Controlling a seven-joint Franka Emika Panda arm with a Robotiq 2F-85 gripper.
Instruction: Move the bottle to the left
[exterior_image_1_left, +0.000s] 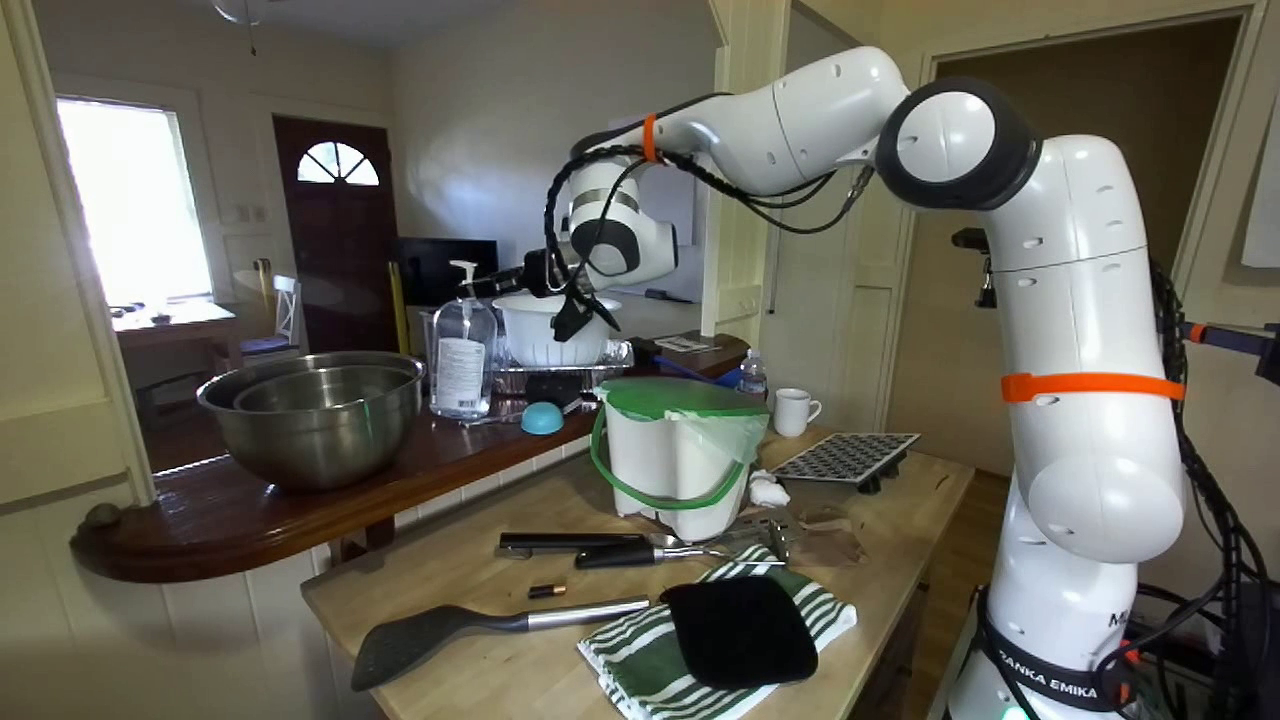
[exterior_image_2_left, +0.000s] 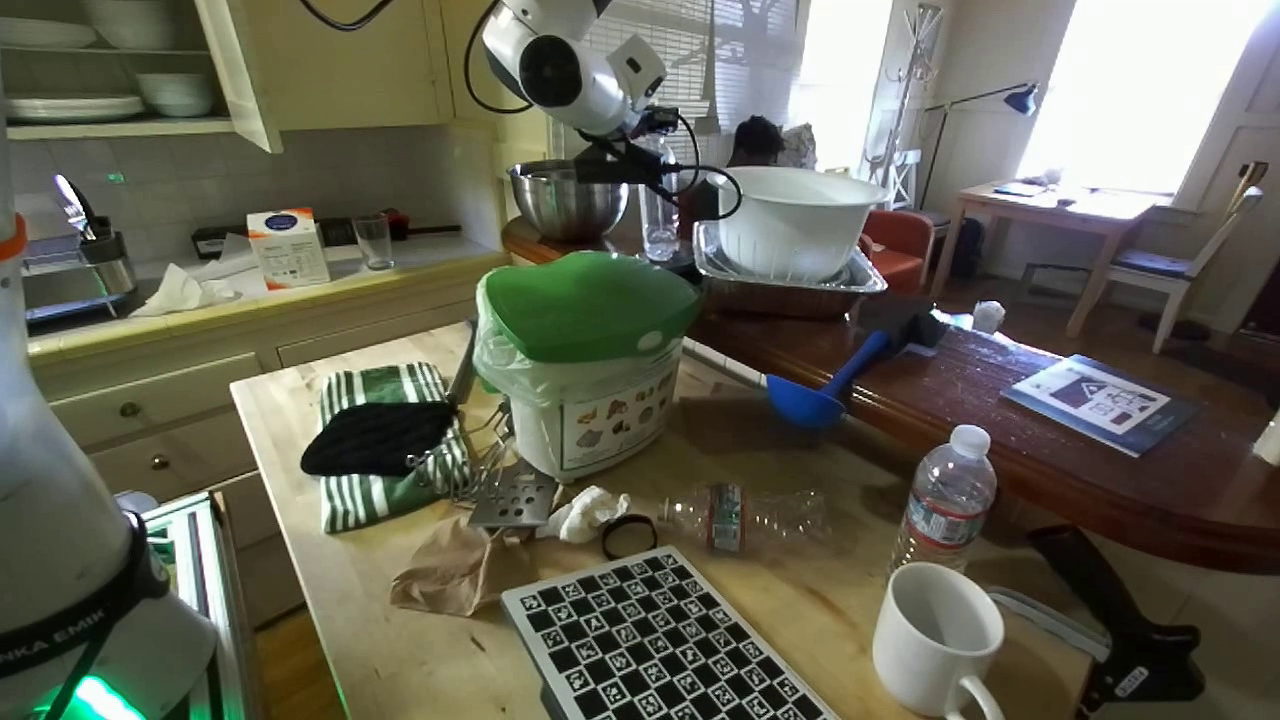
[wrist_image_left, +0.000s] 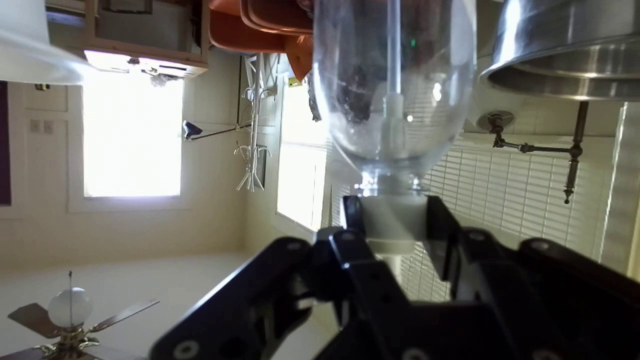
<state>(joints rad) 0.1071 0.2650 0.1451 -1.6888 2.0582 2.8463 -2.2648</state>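
Nearest me, a striped towel (exterior_image_1_left: 650, 660) lies on the pale desk (exterior_image_1_left: 450, 575). Farther left, on the upper desk (exterior_image_1_left: 445, 455), steel bowls (exterior_image_1_left: 310, 440) sit just beside the bottle (exterior_image_1_left: 463, 360); a hasty leftward move could ram them. The end effector (wrist_image_left: 393, 215) pinches only its collar, so the body may swing. Rightward, the white tub (exterior_image_1_left: 535, 340) could get knocked, being close. Whether the bottle's base bears weight I can't tell; the wrist view crops it.

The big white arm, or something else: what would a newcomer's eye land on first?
Probably the big white arm, arching over the wooden table. Its black gripper clasps a clear pump bottle by the neck, near the steel bowls. Next, likely the green-topped white bin on the table.
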